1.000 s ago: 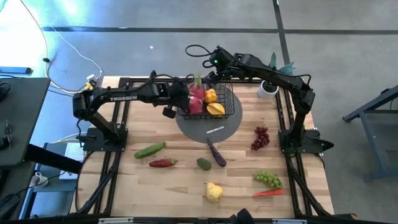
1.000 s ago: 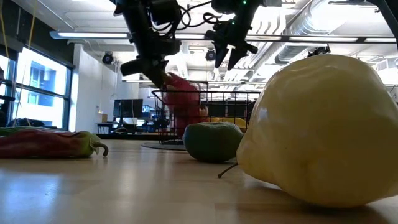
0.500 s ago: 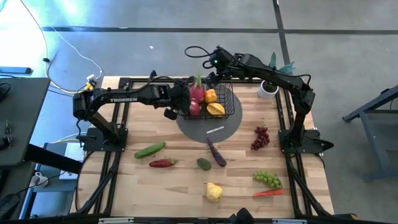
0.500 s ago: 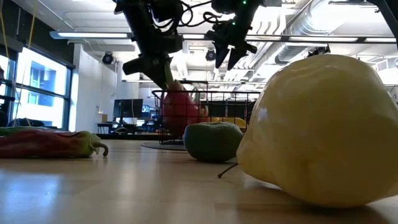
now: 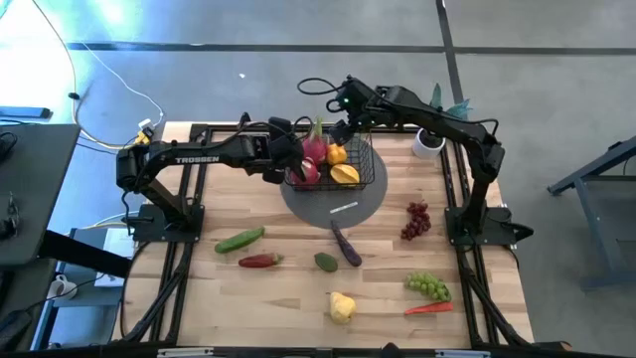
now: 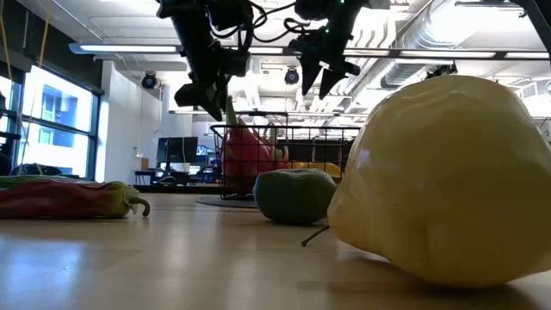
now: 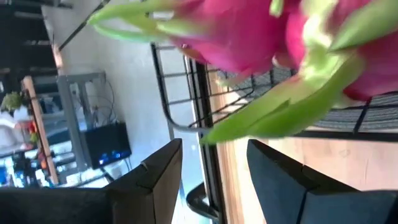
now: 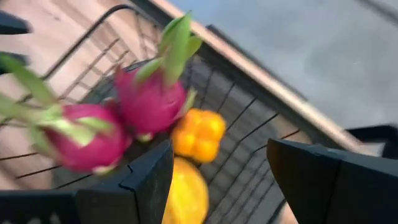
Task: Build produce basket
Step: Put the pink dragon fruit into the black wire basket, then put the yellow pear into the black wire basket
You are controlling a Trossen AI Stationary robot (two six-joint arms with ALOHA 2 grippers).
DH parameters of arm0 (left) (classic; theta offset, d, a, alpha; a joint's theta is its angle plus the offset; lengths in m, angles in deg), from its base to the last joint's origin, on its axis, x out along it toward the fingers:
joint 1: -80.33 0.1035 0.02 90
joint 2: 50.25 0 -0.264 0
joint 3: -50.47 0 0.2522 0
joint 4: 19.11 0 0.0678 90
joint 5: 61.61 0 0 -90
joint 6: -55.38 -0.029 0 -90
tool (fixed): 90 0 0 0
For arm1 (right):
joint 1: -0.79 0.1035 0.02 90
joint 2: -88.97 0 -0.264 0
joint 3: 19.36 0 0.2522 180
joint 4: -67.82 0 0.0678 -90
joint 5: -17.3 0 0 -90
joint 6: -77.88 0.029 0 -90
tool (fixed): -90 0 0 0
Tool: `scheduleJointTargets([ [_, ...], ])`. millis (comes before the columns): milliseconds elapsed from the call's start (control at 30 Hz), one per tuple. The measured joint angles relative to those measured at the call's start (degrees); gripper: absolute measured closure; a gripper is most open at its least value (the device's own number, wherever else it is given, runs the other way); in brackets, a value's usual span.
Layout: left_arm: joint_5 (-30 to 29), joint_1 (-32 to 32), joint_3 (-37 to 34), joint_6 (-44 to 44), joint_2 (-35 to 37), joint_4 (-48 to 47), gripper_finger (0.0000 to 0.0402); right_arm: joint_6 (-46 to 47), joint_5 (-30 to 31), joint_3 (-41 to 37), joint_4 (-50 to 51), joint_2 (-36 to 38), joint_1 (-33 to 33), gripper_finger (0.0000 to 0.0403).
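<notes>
While the basket [image 5: 343, 164] is seen on the round grey mat [image 5: 333, 207] at the far middle of the bench [image 5: 288, 298], two pink dragon fruits [image 5: 312, 159] are found inside it at its left side, with an orange piece [image 5: 337, 152] and a yellow piece [image 5: 345, 174] beside them. The left gripper [image 5: 282, 164] is placed just beside the basket's left wall, its fingers [image 7: 155, 168] parted and nothing held between them; a dragon fruit is seen right in front of them in the left wrist view. The right gripper [image 5: 343, 127] is held over the basket's far edge, its fingers [image 8: 146, 177] spread apart and empty, above the fruit.

Outside the basket, on the bench, a green cucumber [image 5: 239, 240], a red chilli [image 5: 260, 261], a small green fruit [image 5: 326, 262], a purple eggplant [image 5: 346, 245], a yellow pear-like fruit [image 5: 342, 306], red grapes [image 5: 416, 220], green grapes [image 5: 427, 286] and a carrot [image 5: 428, 308] are laid out. A potted plant [image 5: 431, 139] is set at the far right corner.
</notes>
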Motion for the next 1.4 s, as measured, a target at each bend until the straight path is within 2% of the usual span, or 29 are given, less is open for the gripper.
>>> scheduleJointTargets([
  [333, 0.13, -1.55, 0.04, 4.01, 2.16, -4.95, 0.0229, 8.83, -3.65, 0.0, 3.04, 2.38, 3.78, 0.0163],
  [500, 0.13, -1.15, 0.02, 5.37, 5.15, -5.44, 0.0229, 11.79, -6.53, 0.0, 6.51, 2.38, 7.2, 0.0163],
  [700, 1.63, -1.19, 0.02, 8.86, 9.71, -5.43, 0.0229, 13.05, -6.62, 0.0, 9.51, 2.38, 11.91, 0.0163],
  [1000, 7.23, -1.21, 0.02, 14.69, 14.96, -7.72, 0.0229, 16.17, -6.56, -0.2, 13.9, 2.38, 17.66, 0.0163],
  [1233, 16.1, -1.19, -0.03, 19.8, 16.05, -14.77, 0.0229, 21.21, -12.93, -0.2, 15.7, 2.36, 21.71, 0.0163],
  [1400, 22.75, -1.19, -0.04, 22.46, 16.13, -16.07, 0.0229, 24.73, -13.7, -0.2, 17.33, 2.35, 24.95, 0.0163],
])
